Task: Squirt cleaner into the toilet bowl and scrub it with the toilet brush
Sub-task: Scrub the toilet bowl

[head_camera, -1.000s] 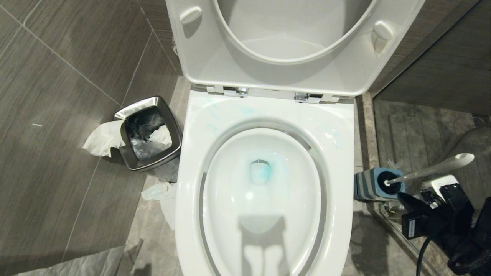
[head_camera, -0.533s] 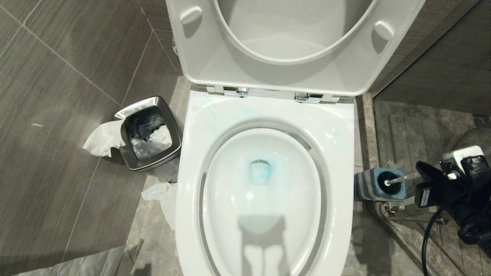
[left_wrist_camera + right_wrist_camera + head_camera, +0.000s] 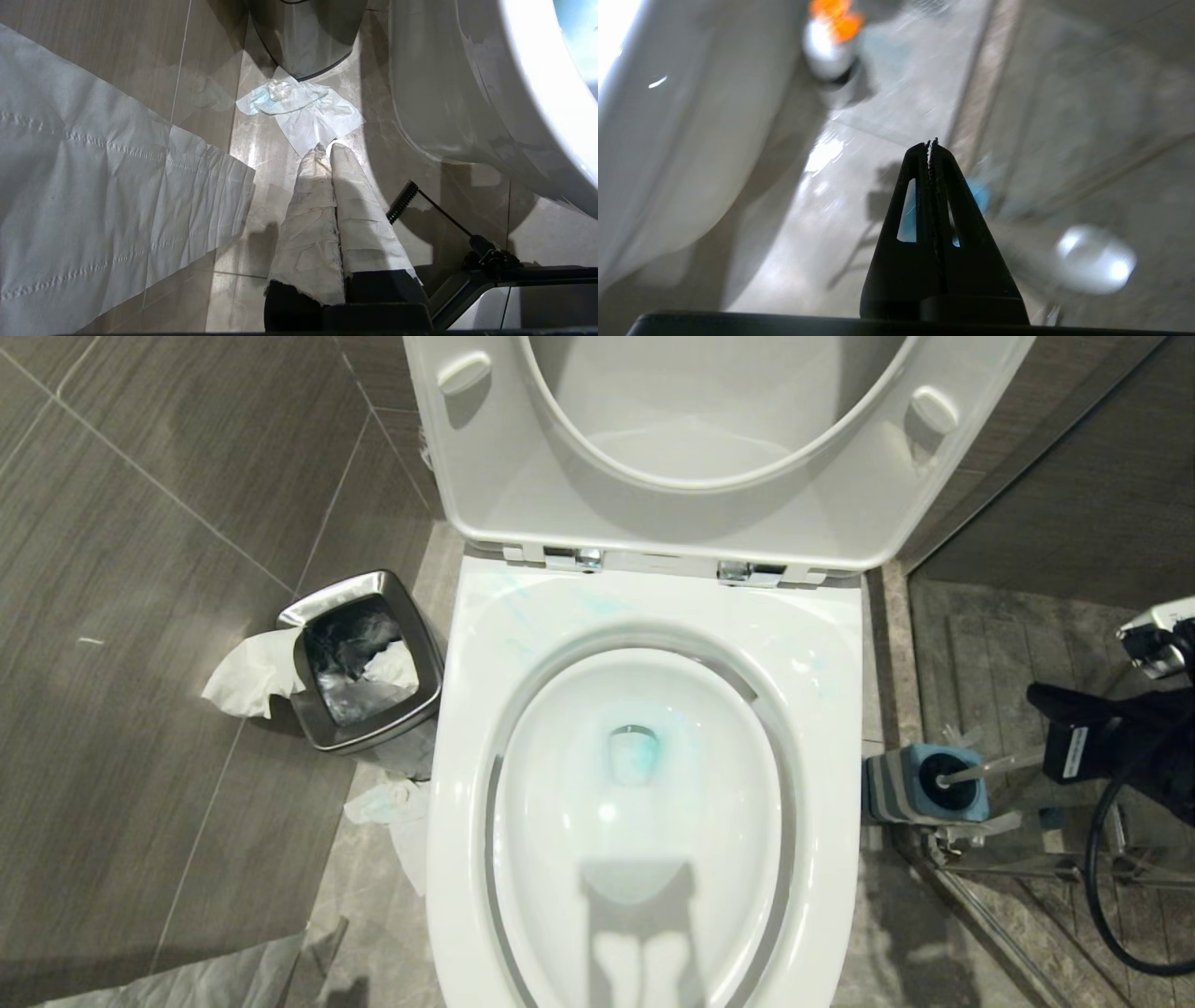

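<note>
beside the toilet bowl, toilet brush parked in its holder
cleaner tints the water teal. right gripper is pinched closed and empty, not holding the handle; it likely must spread wide, then clamp the handle squarely. left gripper, closed and empty, hangs low.

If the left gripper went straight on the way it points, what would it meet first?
Likely the crumpled tissue on the floor just beyond the shut left gripper; past it stands the steel bin. Depth is unclear.
</note>
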